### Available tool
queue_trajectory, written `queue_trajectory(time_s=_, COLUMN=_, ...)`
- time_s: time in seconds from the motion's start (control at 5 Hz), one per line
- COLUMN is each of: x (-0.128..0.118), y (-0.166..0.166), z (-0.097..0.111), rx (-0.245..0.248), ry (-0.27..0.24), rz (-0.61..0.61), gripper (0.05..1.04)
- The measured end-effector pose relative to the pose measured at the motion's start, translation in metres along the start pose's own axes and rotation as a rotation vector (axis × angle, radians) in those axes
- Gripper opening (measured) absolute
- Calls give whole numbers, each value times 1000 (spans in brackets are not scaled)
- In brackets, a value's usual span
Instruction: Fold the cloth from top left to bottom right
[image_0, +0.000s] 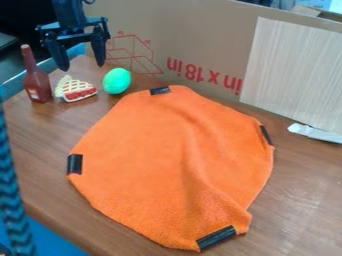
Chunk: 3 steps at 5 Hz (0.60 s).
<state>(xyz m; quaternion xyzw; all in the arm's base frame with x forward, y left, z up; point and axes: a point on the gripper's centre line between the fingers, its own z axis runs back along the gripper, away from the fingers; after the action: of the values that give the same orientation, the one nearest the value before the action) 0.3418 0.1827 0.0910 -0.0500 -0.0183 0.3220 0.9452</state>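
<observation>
The gripper (81, 60) hangs at the upper left, above the toy pie slice and beyond the cloth's far edge. Its two fingers point down, spread apart, with nothing between them. An orange cloth (147, 160) lies spread over the middle of the table, with black tape patches at its far, left, right and near edges. Soft creases run from its upper middle toward the lower right, where the edge near the bottom patch is slightly raised.
A red bottle (37, 80), a toy pie slice (76, 90) and a green egg (117, 81) stand beyond the cloth at the left. A cardboard wall (194, 30) closes the back, and a white object (314, 133) lies at the right on the wooden table (300, 200).
</observation>
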Motion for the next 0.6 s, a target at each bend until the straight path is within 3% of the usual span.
queue_trajectory(time_s=0.2, x=-3, y=3, z=-18, rx=9, ry=40, rz=12, gripper=999)
queue_trajectory(time_s=0.4, x=-3, y=9, z=-25, rx=31, ry=22, rz=34, gripper=999)
queue_trajectory(time_s=0.6, x=5, y=35, z=-29, rx=67, ry=-31, rz=97, gripper=999)
